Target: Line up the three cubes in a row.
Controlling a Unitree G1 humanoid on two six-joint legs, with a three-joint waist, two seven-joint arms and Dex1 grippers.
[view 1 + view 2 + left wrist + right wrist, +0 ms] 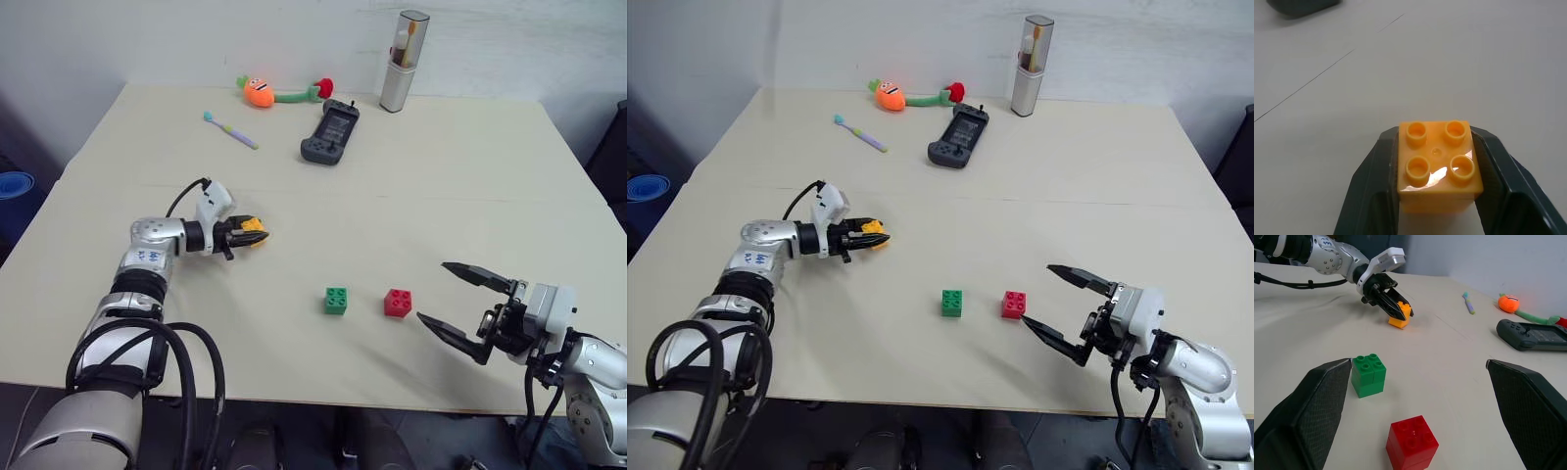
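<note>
Right gripper (453, 294) is waiting lower right, fingers wide, beside red cube (398, 303) and green cube (336, 300). Left gripper (251, 235), mid-left, is clamping yellow cube (254, 231) on the surface; next, carrying it into their row.

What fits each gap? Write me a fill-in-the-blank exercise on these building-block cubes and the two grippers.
1. The left gripper is shut on the small ____ plastic studded cube.
2. The right gripper stands ____, holding nothing.
3. On the beige table, the green plastic studded cube sits apart from the ____ plastic studded cube beside it.

Missing words: yellow; open; red
</note>
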